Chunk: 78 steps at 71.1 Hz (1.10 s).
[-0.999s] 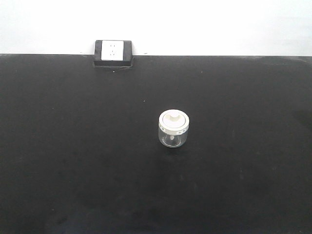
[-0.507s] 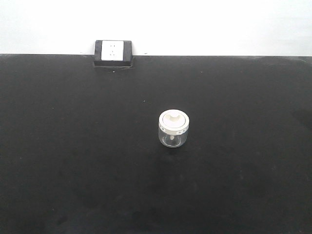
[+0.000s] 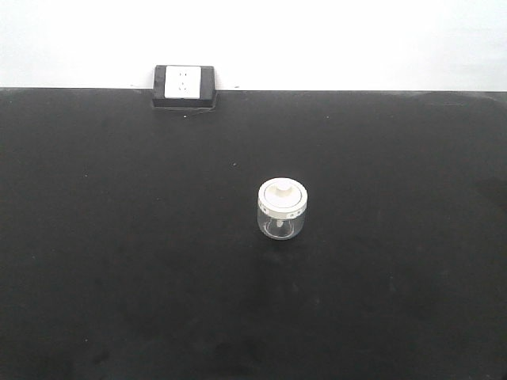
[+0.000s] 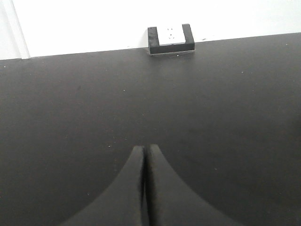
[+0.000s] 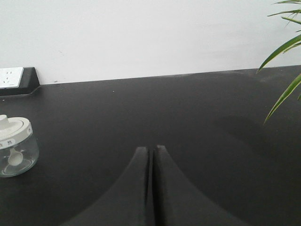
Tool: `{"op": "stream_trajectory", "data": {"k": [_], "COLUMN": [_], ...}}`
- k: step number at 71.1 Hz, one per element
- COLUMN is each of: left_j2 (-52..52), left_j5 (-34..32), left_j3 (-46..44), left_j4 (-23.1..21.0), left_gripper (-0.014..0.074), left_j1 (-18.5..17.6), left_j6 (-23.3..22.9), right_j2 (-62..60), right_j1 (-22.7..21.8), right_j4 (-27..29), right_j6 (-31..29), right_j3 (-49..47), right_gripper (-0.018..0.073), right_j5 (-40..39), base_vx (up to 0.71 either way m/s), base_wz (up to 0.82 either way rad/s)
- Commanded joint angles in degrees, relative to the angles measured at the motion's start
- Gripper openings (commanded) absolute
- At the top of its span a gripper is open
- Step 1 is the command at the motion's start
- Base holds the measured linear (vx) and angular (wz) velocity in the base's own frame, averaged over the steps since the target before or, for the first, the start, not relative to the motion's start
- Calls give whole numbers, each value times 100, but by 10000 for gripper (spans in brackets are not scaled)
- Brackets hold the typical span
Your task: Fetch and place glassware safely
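A small clear glass jar [image 3: 282, 209] with a cream-white knobbed lid stands upright near the middle of the black table [image 3: 119, 237]. It also shows at the left edge of the right wrist view [image 5: 15, 146]. My right gripper [image 5: 151, 149] is shut and empty, low over the table, to the right of the jar and well apart from it. My left gripper [image 4: 145, 148] is shut and empty over bare table; the jar is out of its view. Neither gripper shows in the front view.
A black power socket block with a white face [image 3: 184, 85] sits at the table's far edge against the white wall; it also shows in the left wrist view [image 4: 171, 38]. Green plant leaves [image 5: 282, 49] hang in at the right of the right wrist view.
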Motion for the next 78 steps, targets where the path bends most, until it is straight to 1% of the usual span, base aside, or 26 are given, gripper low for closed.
{"op": "stream_trajectory", "data": {"k": [1,4,19,78], "left_j2": [-66,-66,-60,-60], "left_j5": [-445,-445,-445,-445], "left_j3": [178,178,178,178], "left_j4": [-22,-22,-22,-22], "left_gripper": [-7,-7,-7,-7], "left_j1": [-34,-34,-34,-34], "left_j6": [-3,-3,13,13], "right_j2": [-308,-472,-506,-506], "right_j1": [-36,-36,-36,-36], "right_j4": [18,17,-16,-16], "right_j6": [-40,-40,-231,-241], "right_j3": [240,216,216,216], "right_gripper": [-4,-4,-4,-4], "right_j5": [-776,-459,-428,-459], "base_vx": [0,0,0,0], "base_wz": [0,0,0,0]}}
